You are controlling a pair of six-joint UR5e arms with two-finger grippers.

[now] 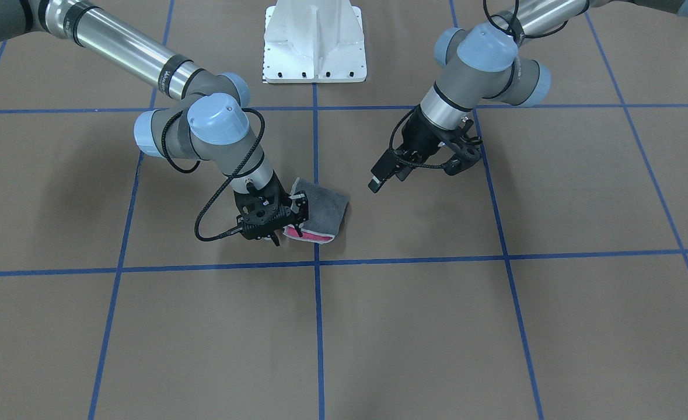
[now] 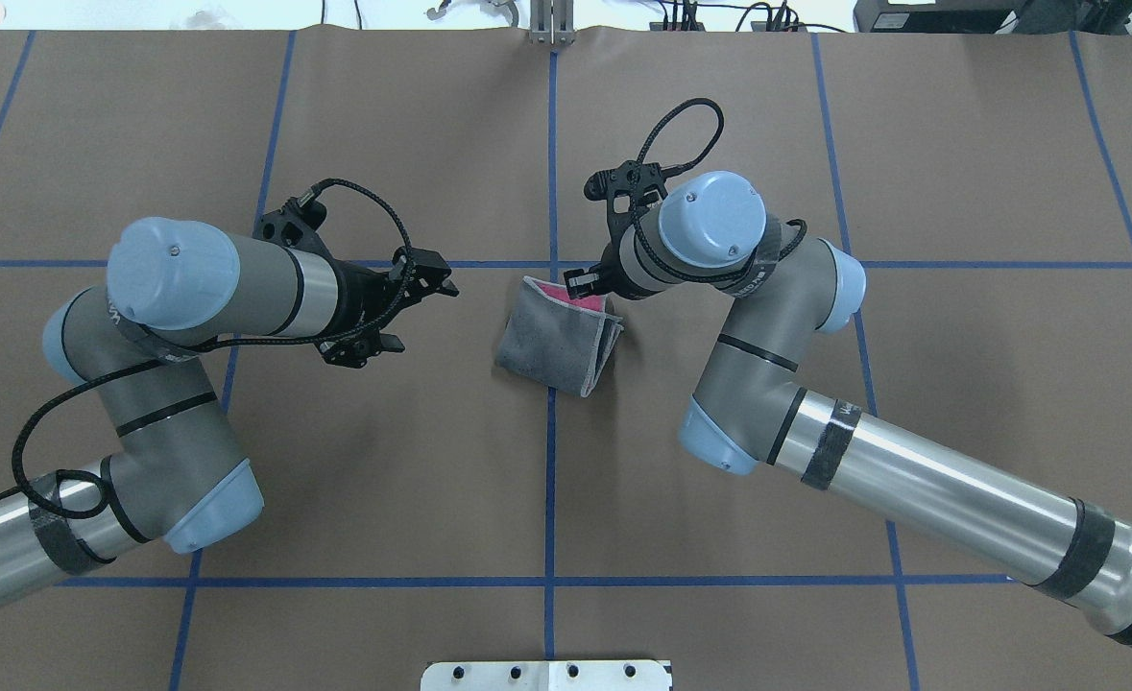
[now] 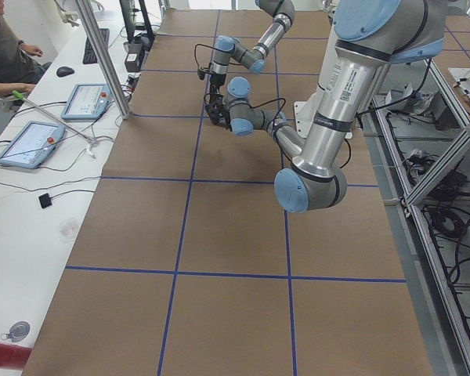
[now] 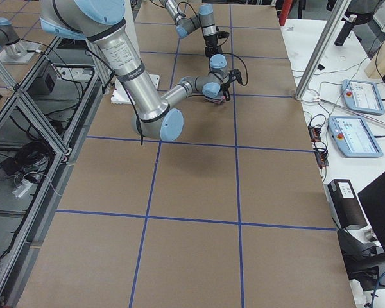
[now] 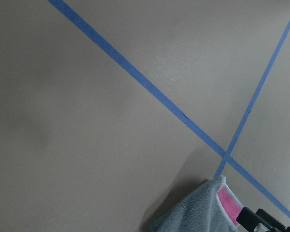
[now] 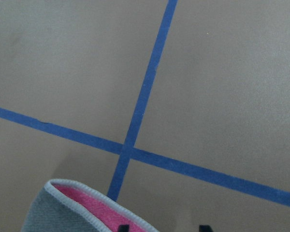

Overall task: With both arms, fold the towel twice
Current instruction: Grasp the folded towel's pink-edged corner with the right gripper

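Where the towel lies: the towel [image 2: 551, 341] is found folded on the brown paper-covered bench [image 2: 383, 480], astride the central blue tape line [image 2: 550, 480] and just on the robot's side of a tape crossing.
Material and shape: soft dark grey terry is turned outward, while a pink inner face and a light grey hem are exposed at the open edges. A nearly square, slightly puffed packet is formed.
Heading: the packet is set askew to the tape grid, with its pink-showing edge pointed away from the white pedestal base [image 1: 314, 46]. No clear long axis can be made out.
Right tool: the right tool [image 1: 288, 224] is held at the pink edge with its jaws apart. Whether the cloth is touched cannot be told.
Left tool: the left tool [image 2: 410, 312] is held spread wide with nothing in it, near the towel but apart from it.
Views: the hem stitching and two separated dark fingertips [image 6: 123, 228] are shown by the right wrist view. In the exterior left view the towel cannot be made out, but a seated person [image 3: 4, 55] and tablets [image 3: 23, 145] are seen.
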